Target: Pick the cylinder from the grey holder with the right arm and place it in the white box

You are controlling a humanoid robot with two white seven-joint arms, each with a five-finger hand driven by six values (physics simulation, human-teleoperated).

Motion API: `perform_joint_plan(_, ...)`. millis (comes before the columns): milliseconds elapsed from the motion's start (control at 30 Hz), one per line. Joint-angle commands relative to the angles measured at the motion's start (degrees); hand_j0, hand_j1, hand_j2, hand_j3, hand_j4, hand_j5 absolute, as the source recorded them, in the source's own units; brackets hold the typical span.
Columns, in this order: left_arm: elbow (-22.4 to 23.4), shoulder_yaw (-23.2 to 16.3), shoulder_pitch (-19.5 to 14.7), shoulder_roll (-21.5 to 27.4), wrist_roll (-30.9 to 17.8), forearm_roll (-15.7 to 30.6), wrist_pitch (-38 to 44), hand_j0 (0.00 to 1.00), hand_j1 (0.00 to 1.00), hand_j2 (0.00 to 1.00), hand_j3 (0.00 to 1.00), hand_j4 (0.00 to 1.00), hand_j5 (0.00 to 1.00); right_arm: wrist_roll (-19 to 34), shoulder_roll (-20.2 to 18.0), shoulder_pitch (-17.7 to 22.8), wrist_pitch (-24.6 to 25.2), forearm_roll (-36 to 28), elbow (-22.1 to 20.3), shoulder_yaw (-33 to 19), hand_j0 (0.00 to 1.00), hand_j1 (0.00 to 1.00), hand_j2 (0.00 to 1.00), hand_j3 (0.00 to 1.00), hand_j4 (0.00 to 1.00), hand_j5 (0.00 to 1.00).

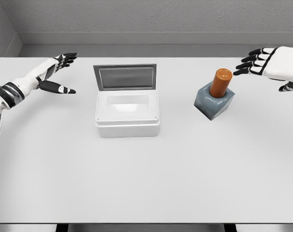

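Note:
An orange cylinder (220, 82) stands upright in a grey block holder (214, 103) right of the table's middle. Left of it sits the white box (127, 110), its lid raised at the back. My right hand (258, 62) hovers open up and to the right of the cylinder, black fingertips pointing left, a short gap from it. My left hand (59, 72) is open at the far left, apart from the box.
The white table (146, 183) spreads wide in front of the box and holder. A grey wall runs along its far edge.

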Motion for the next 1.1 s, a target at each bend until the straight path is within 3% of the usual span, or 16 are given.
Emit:
perform_joint_plan(0, 0.15, 0.18, 0.09, 0.06, 0.01, 0.4, 0.1, 1.0, 1.0, 1.0, 1.0, 1.0, 1.0, -0.1, -0.18, 0.0, 0.07, -0.37, 0.29, -0.05, 1.0, 1.0, 1.0, 1.0, 1.0, 1.0)
perform_joint_plan(67, 0.15, 0.09, 0.09, 0.06, 0.01, 0.4, 0.1, 1.0, 1.0, 1.0, 1.0, 1.0, 1.0, -0.1, 0.61, -0.44, 0.07, -2.04, 1.17, -0.31, 1.0, 1.0, 1.0, 1.0, 1.0, 1.0)
perform_joint_plan(133, 0.15, 0.18, 0.09, 0.06, 0.01, 0.4, 0.1, 1.0, 1.0, 1.0, 1.0, 1.0, 1.0, -0.01, 5.79, -0.79, 0.07, -4.06, 6.53, -0.66, 1.0, 1.0, 1.0, 1.0, 1.0, 1.0)
perform_joint_plan(200, 0.06, 0.09, 0.09, 0.06, 0.01, 0.4, 0.1, 1.0, 1.0, 1.0, 1.0, 1.0, 1.0, 1.21, 7.28, -0.97, 0.07, -3.45, 6.88, 0.13, 1.0, 1.0, 1.0, 1.0, 1.0, 1.0)
perform_joint_plan(267, 0.15, 0.09, 0.09, 0.06, 0.01, 0.4, 0.1, 1.0, 1.0, 1.0, 1.0, 1.0, 1.0, 3.41, 11.33, -1.4, 0.07, -3.45, 10.04, 0.22, 1.0, 1.0, 1.0, 1.0, 1.0, 1.0)
perform_joint_plan(367, 0.15, 0.18, 0.09, 0.06, 0.01, 0.4, 0.1, 1.0, 1.0, 1.0, 1.0, 1.0, 1.0, 3.59, 15.46, -5.89, 0.07, -3.98, 16.11, 7.51, 1.0, 1.0, 1.0, 1.0, 1.0, 1.0)
perform_joint_plan(400, 0.15, 0.09, 0.09, 0.06, 0.01, 0.4, 0.1, 1.0, 1.0, 1.0, 1.0, 1.0, 1.0, 3.24, 15.9, -6.33, 0.07, -4.33, 17.69, 7.86, 1.0, 1.0, 1.0, 1.0, 1.0, 1.0)
perform_joint_plan(567, 0.24, 0.18, 0.09, -0.03, 0.01, 0.4, 0.1, 1.0, 1.0, 1.0, 1.0, 1.0, 1.0, 3.06, 18.54, -9.93, 0.07, -4.33, 17.96, 12.7, 1.0, 1.0, 1.0, 1.0, 1.0, 1.0)
perform_joint_plan(733, 0.24, 0.09, 0.09, -0.03, 0.01, 0.4, 0.1, 1.0, 1.0, 1.0, 1.0, 1.0, 1.0, 3.41, 21.26, -9.84, 0.07, -4.33, 18.13, 14.37, 1.0, 1.0, 1.0, 1.0, 1.0, 1.0)
perform_joint_plan(1067, 0.24, 0.18, 0.09, 0.06, 0.01, 0.4, 0.1, 1.0, 1.0, 1.0, 1.0, 1.0, 1.0, 3.32, 21.35, -8.7, 0.07, -7.93, 20.95, 14.81, 1.0, 1.0, 1.0, 1.0, 1.0, 1.0)
